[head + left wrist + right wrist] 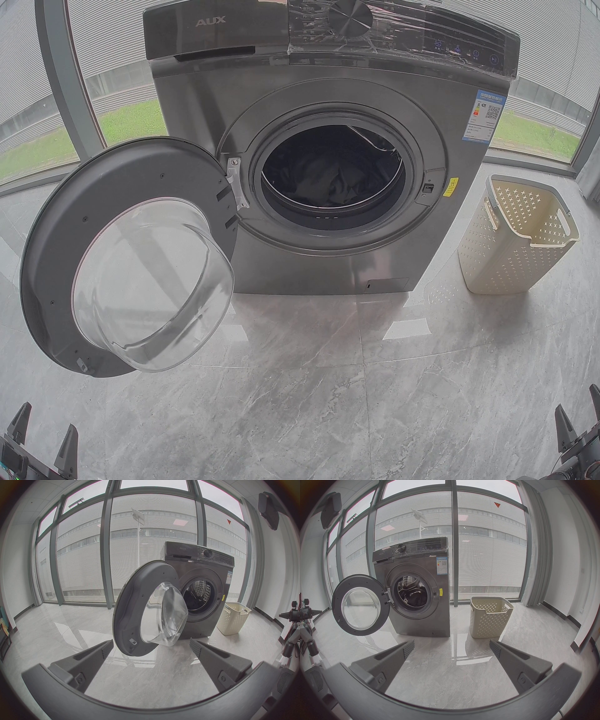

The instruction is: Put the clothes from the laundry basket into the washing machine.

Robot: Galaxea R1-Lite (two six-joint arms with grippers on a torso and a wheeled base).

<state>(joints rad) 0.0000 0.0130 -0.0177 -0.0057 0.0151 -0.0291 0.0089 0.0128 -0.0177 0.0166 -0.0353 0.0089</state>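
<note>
A grey front-loading washing machine (pixel 325 81) stands ahead with its round door (pixel 125 256) swung wide to the left. Dark clothes (pixel 328 178) lie inside the drum. A cream perforated laundry basket (pixel 515 237) stands on the floor to the right of the machine, and I see nothing in it. My left gripper (pixel 44 434) hangs low at the near left, open and holding nothing. At the near right, low over the floor, my right gripper (pixel 578 415) is open and holds nothing. Both are well back from the machine (pixel 200 592) and the basket (pixel 490 616).
Grey marble floor (pixel 350 387) stretches between me and the machine. The open door (pixel 147 608) juts out over the left part of the floor. Tall windows (pixel 490 542) run behind the machine. A curtain (pixel 539 545) hangs at the far right.
</note>
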